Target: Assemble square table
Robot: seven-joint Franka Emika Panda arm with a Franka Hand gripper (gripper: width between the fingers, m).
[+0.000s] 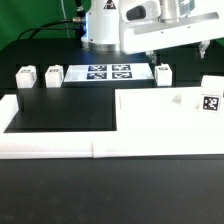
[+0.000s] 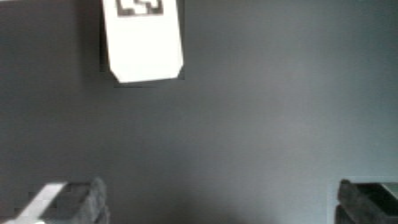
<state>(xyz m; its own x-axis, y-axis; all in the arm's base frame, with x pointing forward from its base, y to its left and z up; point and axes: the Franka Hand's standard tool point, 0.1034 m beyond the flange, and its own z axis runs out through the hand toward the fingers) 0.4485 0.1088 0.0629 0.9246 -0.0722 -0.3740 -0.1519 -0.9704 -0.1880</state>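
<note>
The white square tabletop (image 1: 160,112) lies flat at the exterior view's right. One white leg (image 1: 210,100) with a tag stands at its far right edge. Another leg (image 1: 163,72) stands behind the tabletop, and two more legs (image 1: 25,77) (image 1: 54,75) stand at the back left. My gripper (image 1: 175,52) hangs open and empty just above and behind the leg at the back. In the wrist view that tagged leg (image 2: 143,40) lies ahead of my gripper (image 2: 219,205). The dark fingertips (image 2: 63,203) stand wide apart over bare black table.
The marker board (image 1: 108,72) lies at the back centre in front of the robot base (image 1: 100,25). A long low white border wall (image 1: 60,148) runs along the front and up the exterior view's left side.
</note>
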